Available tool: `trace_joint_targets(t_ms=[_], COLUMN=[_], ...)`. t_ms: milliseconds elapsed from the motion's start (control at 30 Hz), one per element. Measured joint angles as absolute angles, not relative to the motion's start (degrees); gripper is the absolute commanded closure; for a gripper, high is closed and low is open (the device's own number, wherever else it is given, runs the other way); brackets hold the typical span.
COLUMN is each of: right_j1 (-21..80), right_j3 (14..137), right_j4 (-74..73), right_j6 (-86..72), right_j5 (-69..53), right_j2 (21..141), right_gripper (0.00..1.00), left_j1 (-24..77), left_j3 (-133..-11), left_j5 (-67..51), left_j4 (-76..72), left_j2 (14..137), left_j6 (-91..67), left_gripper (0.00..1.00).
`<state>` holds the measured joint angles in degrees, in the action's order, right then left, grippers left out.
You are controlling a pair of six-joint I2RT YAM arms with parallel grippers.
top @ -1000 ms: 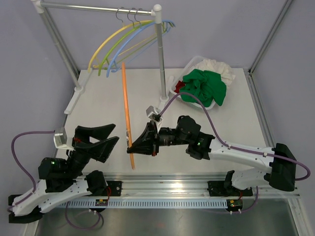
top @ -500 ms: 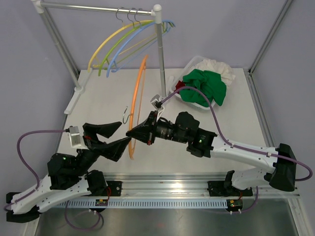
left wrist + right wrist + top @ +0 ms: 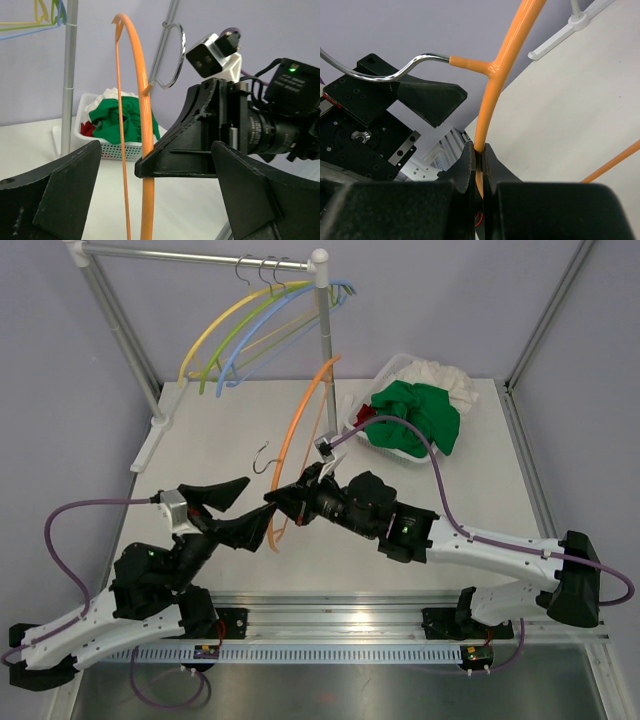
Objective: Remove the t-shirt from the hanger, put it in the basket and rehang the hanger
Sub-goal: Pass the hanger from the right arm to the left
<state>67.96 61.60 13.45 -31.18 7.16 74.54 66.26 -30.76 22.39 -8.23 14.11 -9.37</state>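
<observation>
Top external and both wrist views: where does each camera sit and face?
Top external: above, behind the robot, looking down on the table; both arms show.
Left wrist: on its arm, facing the orange hanger; open left end effector frames it.
Right wrist: looks along the right end effector, shut on that hanger.
Shared: the hanger.

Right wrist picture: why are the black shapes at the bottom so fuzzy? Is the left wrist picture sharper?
Right wrist view: the pincer's fingers sit close to the lens and blur; the orange hanger is sharp. Left wrist view: yes, fingers, hanger and basket look crisp.
</observation>
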Motion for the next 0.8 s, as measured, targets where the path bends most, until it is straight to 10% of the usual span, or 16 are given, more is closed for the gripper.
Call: trace_joint_targets(t_ms=[800], right_j1=[73.7], right_j3=[57.6], right_j4=[13.8], right_j6=[-30.3], right_j5=[11.9], right_j2=[74.4], right_gripper=[1.0], left_j1=[66.3], left_j3=[-30.6], left_j5=[28.1], left_j4=[-11.8], left_j2=[20.1], left_j6=[-5.6], left_gripper=[0.46])
